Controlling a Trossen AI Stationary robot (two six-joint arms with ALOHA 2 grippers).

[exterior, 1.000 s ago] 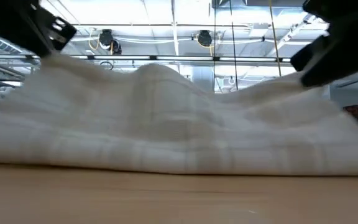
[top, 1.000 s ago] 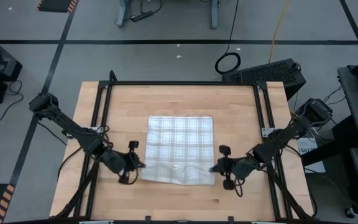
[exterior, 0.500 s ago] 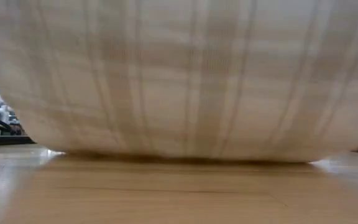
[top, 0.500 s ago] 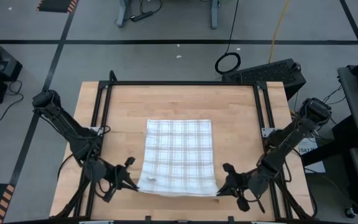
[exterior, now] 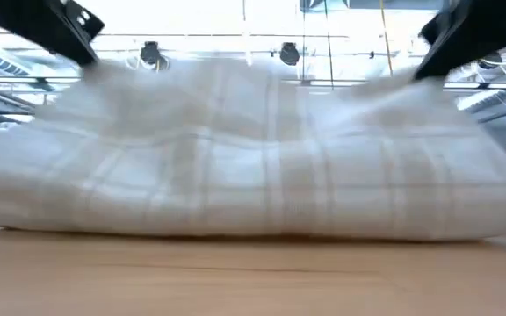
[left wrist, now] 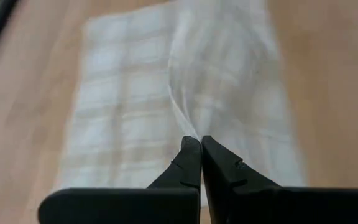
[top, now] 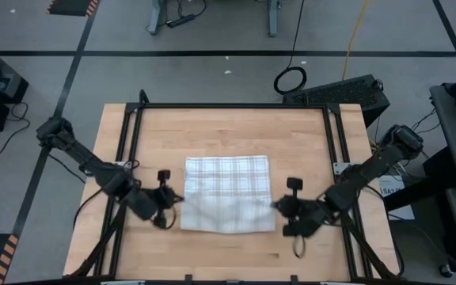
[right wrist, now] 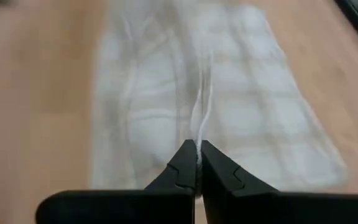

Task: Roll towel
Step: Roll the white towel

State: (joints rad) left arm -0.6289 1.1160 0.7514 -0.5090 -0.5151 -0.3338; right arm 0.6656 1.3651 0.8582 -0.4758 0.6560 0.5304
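Both end effectors are pinched tight on the towel (top: 226, 194), left end effector (left wrist: 199, 144) on one near corner, right end effector (right wrist: 197, 148) on the other. Looks like they're holding the near edge up in the air, with no first turn to roll from yet. Towel sits mid wooden table (top: 212, 127), front flap puffed up. Black frame (top: 228, 106) round the table, grey workshop floor (top: 212, 32) beyond.
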